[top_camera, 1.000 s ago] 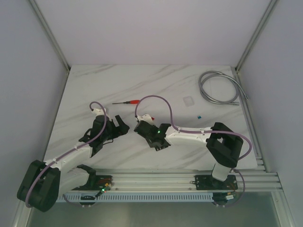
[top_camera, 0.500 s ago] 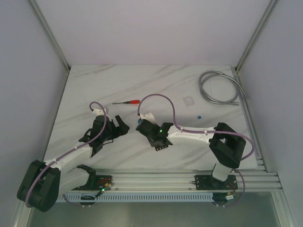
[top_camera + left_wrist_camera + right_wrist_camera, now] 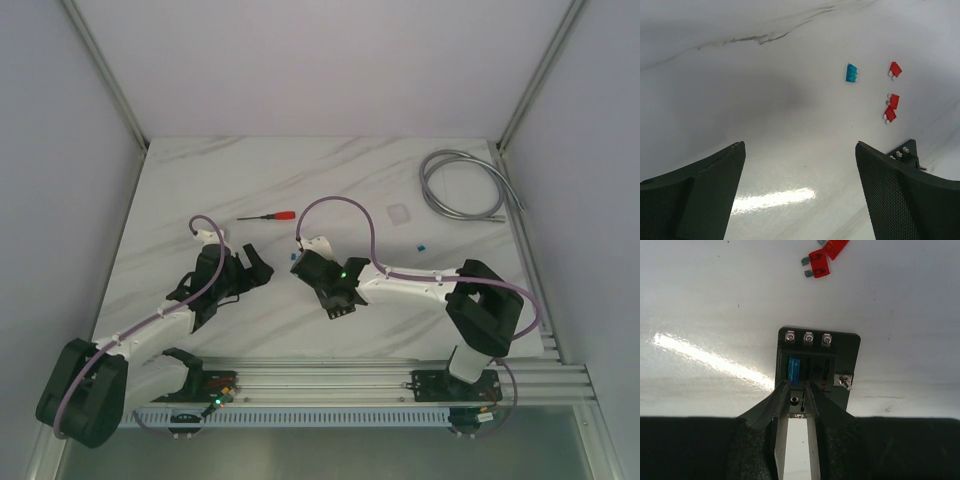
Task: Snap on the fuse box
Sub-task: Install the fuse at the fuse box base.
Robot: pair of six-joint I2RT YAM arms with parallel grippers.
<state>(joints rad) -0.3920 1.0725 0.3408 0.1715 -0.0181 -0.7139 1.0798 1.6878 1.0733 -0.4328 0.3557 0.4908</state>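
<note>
Tagging fuse box flat on white table, directly below and just ahead of right gripper. Reads right jaws as a narrow slit apart, nothing clamped between them, tips over the box's near edge. Shows blue fuse seated in the left slot, just beyond the tips, long axis running straight away from the wrist, in line with the fingers. Puts screw row on the far edge. Leaves left gripper spread wide and empty, beside the box. Catches only a box corner next to its right finger in left wrist view. Notes loose red fuses and a teal fuse beyond on table. Judging right arm clearly nearer, so probably the one to press. Calls for straight-down push centred on the slot. Risks a skewed seat if off-axis.
</note>
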